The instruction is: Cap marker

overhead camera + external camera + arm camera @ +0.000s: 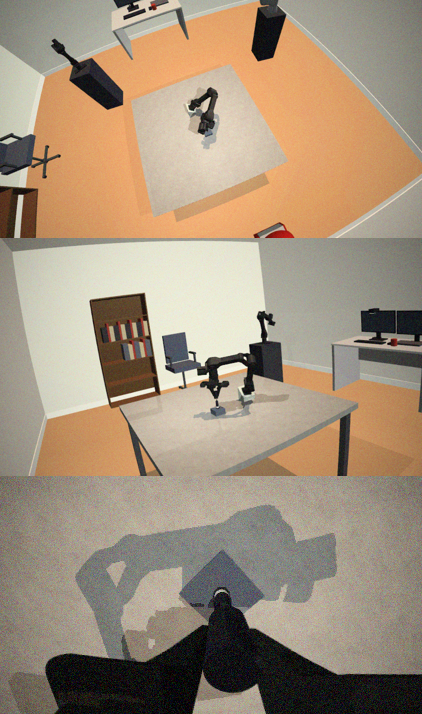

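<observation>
My gripper (pixel 216 398) (pixel 228 633) (pixel 203 128) points straight down and is shut on the dark marker cap (pixel 226 631) (pixel 216 401). The cap hangs upright right over the marker (pixel 217 407) (pixel 221 593), which stands in the small grey-blue holder block (pixel 220 412) (pixel 220 573) (pixel 209 133) near the middle of the table (pixel 265 427). In the wrist view the cap's lower end lines up with the marker's light-ringed top. I cannot tell whether the two touch.
The arm's white base (pixel 246 396) (pixel 189 108) stands on the table just behind and right of the block. A black pedestal with another arm (pixel 265 359), a chair (pixel 177 356), a bookshelf (pixel 124 347) and a desk (pixel 378 347) stand around the table.
</observation>
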Controlling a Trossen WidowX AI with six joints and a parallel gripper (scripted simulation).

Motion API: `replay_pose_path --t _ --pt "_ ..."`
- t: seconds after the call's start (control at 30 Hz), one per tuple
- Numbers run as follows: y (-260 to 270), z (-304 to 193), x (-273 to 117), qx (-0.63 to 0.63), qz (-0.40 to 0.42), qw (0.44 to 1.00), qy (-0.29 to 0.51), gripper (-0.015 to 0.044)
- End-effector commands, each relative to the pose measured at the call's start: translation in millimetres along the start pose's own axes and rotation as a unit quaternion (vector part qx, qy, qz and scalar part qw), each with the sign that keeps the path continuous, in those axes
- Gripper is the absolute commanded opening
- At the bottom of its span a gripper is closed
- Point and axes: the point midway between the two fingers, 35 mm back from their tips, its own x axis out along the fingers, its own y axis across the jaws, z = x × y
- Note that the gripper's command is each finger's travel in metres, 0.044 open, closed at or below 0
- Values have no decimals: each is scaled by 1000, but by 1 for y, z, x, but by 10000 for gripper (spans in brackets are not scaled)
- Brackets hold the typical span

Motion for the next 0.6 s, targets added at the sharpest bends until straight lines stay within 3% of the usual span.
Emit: replay_pose_path --t 0.0,0.57 --pt "1 0 6 3 2 1000 -2 0" --pt "1 1 34 3 2 1000 -2 0"
